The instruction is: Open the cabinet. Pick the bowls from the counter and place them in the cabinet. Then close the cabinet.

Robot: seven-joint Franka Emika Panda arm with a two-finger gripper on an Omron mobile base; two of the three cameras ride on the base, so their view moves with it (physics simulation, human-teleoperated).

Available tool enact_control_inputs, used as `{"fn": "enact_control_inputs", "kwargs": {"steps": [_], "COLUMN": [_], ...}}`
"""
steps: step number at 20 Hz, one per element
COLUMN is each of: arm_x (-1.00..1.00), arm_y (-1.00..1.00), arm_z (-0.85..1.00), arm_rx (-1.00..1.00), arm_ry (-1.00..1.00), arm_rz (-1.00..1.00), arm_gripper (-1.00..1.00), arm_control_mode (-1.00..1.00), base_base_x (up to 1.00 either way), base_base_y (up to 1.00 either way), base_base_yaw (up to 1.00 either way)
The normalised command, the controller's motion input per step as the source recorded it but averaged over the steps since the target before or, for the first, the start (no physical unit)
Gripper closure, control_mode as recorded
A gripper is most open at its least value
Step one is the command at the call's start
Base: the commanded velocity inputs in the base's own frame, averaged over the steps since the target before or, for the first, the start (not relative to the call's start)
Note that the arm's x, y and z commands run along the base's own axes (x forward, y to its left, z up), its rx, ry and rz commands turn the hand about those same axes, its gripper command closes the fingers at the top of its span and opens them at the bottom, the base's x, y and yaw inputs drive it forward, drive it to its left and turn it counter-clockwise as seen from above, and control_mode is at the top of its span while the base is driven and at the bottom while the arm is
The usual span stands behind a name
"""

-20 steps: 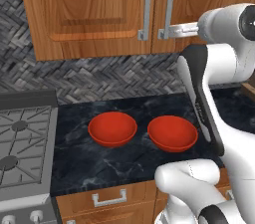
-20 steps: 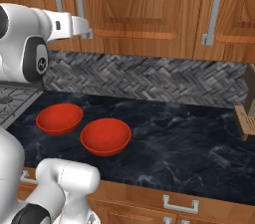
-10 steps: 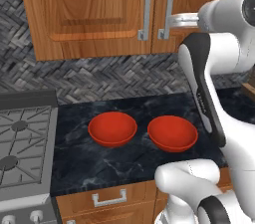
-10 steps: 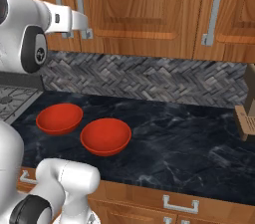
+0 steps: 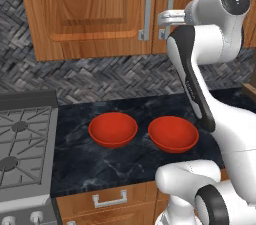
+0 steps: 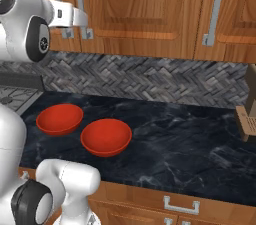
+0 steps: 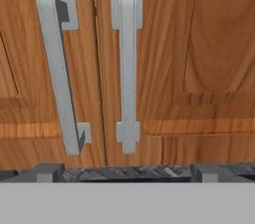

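The cabinet [image 5: 95, 14] [image 6: 150, 4] [image 7: 219, 44] has both wooden doors shut. My gripper [image 5: 167, 17] [image 6: 82, 19] [image 7: 127, 173] is raised in front of the two silver bar handles, open and empty. Its fingertips [image 7: 47, 172] stand wide apart, centred below the right door's handle [image 7: 127, 68], with the left door's handle [image 7: 60, 73] beside it. Two red bowls [image 5: 113, 129] [image 5: 173, 133] sit side by side on the dark marbled counter [image 5: 100, 164]. From the right I see the same bowls [image 6: 59, 118] [image 6: 106, 136] on the counter [image 6: 190, 144], well below the gripper.
A grey gas stove [image 5: 20, 144] [image 6: 15, 100] adjoins the counter on the left. A wooden block [image 6: 246, 119] stands at the counter's far right. Another wall cabinet door with a bar handle [image 6: 215, 11] hangs further right. Drawers [image 5: 109, 200] run under the counter.
The arm has lifted and carried the open gripper up and in towards the cabinet handles. The bowls have not moved.
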Motion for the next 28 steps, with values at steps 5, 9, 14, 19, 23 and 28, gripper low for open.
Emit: {"fn": "enact_control_inputs", "kwargs": {"steps": [5, 9, 14, 19, 23, 28], "arm_x": [0.23, 0.18, 0.1, 0.18, 0.34, 0.37], "arm_y": [0.0, 0.0, 0.0, 0.0, 0.0, 0.0], "arm_z": [-0.01, -0.08, -0.15, -0.24, -0.07, 0.0], "arm_rx": [0.01, 0.0, 0.0, 0.05, 0.06, 0.04], "arm_ry": [0.02, -0.02, -0.07, -0.02, 0.0, 0.0], "arm_rz": [0.0, 0.0, 0.0, 0.0, 0.0, 0.0], "arm_gripper": [-1.0, -1.0, -1.0, -1.0, -1.0, -1.0], "arm_control_mode": [-1.0, -1.0, -1.0, -1.0, -1.0, -1.0], "base_base_x": [0.0, 0.0, 0.0, 0.0, 0.0, 0.0], "base_base_y": [0.0, 0.0, 0.0, 0.0, 0.0, 0.0], "base_base_yaw": [0.0, 0.0, 0.0, 0.0, 0.0, 0.0]}}
